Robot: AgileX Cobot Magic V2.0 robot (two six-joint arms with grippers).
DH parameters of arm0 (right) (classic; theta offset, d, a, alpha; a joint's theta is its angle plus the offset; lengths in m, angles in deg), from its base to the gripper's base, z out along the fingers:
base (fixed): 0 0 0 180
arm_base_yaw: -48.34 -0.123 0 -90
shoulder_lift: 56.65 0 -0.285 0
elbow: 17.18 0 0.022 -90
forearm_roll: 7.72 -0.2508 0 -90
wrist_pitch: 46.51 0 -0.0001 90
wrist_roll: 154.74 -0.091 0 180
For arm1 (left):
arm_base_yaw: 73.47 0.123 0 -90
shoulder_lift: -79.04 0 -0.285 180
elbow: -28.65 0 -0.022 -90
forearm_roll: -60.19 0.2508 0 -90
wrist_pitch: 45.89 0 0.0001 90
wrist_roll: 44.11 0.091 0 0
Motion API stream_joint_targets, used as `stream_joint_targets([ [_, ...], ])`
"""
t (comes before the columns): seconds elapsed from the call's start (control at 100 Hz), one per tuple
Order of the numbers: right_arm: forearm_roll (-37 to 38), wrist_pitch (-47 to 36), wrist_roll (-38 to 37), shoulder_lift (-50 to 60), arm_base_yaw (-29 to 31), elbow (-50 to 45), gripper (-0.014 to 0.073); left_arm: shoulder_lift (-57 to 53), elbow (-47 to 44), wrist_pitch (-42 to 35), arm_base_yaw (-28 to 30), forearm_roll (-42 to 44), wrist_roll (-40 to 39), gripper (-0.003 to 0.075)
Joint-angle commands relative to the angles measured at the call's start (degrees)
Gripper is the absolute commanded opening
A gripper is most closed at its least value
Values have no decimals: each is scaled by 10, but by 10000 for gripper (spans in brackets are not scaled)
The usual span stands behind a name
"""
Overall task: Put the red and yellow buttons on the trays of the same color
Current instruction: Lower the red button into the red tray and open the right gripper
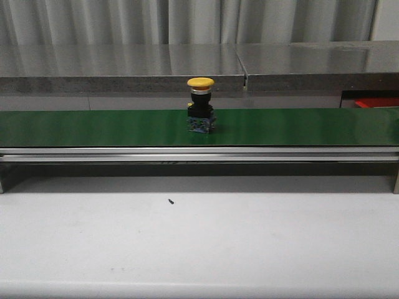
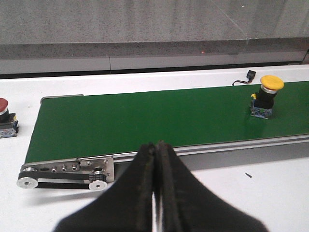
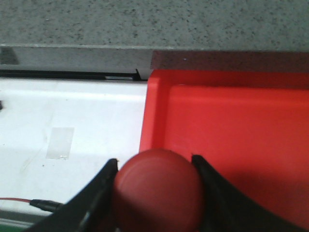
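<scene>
Red button clamped between right gripper fingers

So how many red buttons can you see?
2. One red button is held in the right end effector by the red tray. Another sits on the white table past the belt's end. More may be hidden.

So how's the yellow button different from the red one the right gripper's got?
The yellow button stands free and upright on the green belt; the red button is clamped in the right gripper beside the red tray. Their caps differ in color. Both have domed mushroom caps.
</scene>
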Motion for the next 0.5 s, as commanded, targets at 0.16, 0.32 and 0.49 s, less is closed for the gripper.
stream_joint_targets([
  [0.16, -10, -40, -6, -34, 4, 61, 169, 1, 15, -40, -4, -17, -2, -19],
  [0.32, -6, -52, -6, -67, 6, 79, 169, 1, 15, -40, -4, -17, -2, -19],
  [0.49, -2, -71, -6, -80, 12, 79, 169, 1, 15, -40, -4, -17, -2, -19],
])
